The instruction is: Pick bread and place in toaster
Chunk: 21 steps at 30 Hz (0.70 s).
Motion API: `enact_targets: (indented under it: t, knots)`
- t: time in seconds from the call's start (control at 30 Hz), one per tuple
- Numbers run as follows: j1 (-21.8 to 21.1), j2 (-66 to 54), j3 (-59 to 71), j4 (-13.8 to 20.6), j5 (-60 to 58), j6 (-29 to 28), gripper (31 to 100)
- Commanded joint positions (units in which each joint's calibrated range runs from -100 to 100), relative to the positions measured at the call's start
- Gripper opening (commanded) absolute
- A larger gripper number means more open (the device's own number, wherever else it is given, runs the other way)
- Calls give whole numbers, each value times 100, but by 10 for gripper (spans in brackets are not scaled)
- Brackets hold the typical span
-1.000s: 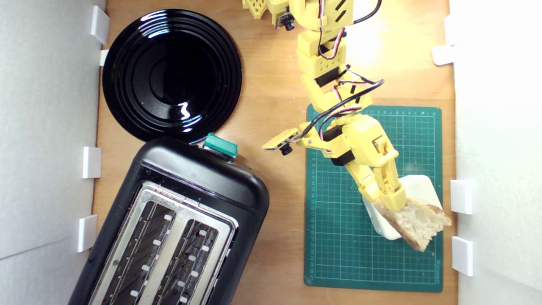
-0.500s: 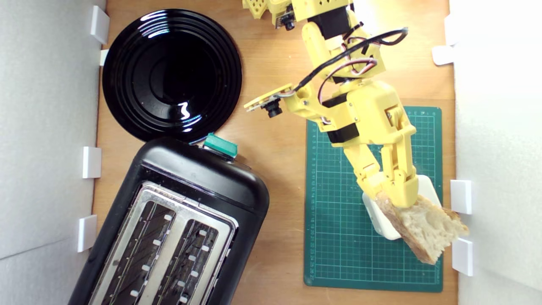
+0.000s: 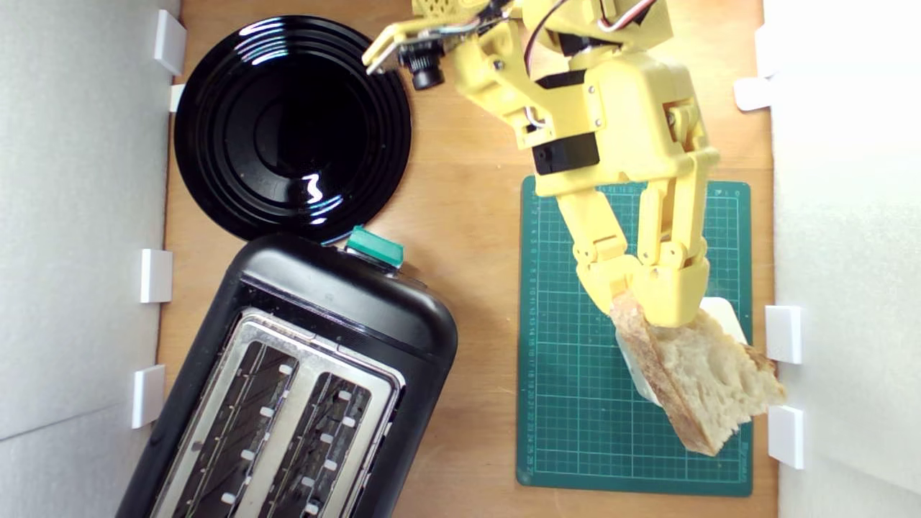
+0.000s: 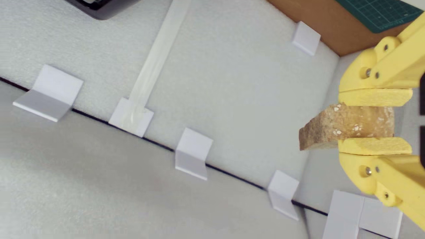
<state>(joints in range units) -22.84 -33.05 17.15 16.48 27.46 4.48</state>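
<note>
My pincer (image 3: 651,302) is clamped on the bread (image 3: 701,378), both pads pressing its flat faces, and the slice hangs over the green mat (image 3: 568,374) at the exterior view's right. My forearm reaches steeply down; the toaster (image 3: 288,388) sits well apart, lower left.

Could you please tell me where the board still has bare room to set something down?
Bare wood lies between the black plate and the green mat, continuing between the toaster and that mat. The mat's near half is open; its far corner is crowded by the white block and held bread.
</note>
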Motion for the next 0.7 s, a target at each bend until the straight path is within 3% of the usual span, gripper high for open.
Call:
enact_targets:
  t: [0.0,0.2,0.47,0.67]
  knots:
    - [-5,-255,-1584,-16,1077,183,556]
    - [11,-197,-3091,-7,2203,570,556]
    - [600,102,-4162,-25,3372,1491,556]
    - [1011,161,-4353,-16,3500,2202,556]
